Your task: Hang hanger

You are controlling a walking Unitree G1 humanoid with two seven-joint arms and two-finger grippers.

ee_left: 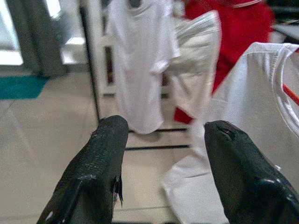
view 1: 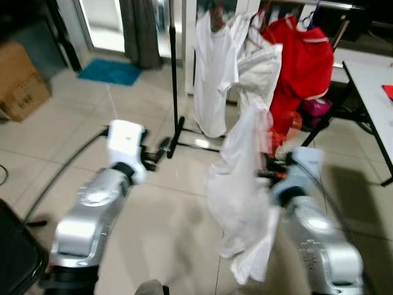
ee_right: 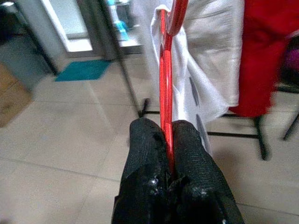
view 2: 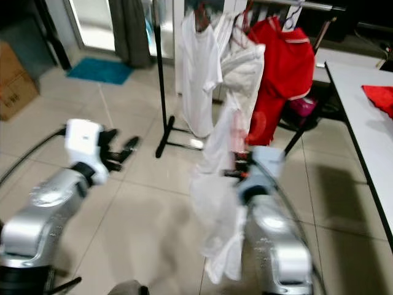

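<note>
While the right claw (ee_right: 168, 140) is pinched tight on the thin red hanger (ee_right: 164, 88), the white garment (view 1: 242, 184) draped on it hangs in the centre of the head views, just in front of the clothes rack (view 1: 174, 80) that fills the upper middle of the frame. On that rack a white T-shirt (view 1: 212, 74), a second pale garment (view 1: 261, 74) and a red shirt (view 1: 304, 61) are crowded together, so the judgement is that the hook needs a free stretch of rail; the rail itself is mostly cut off at the top edge, and a free gap cannot be made out from here. To do the step well, the right arm should probably lift the hanger high enough that its hook clears the rail before lowering it on, keeping the grip firm so the thin rod does not twist between the fingers. The left claw (ee_left: 163, 154) is spread wide and holds nothing, low and left of centre in the head views, over the tiled floor (view 1: 92, 110); it could steady the swinging cloth. The long trailing hem may snag on the rack's base, and the right side is blurred, so fine alignment is hard to judge.
</note>
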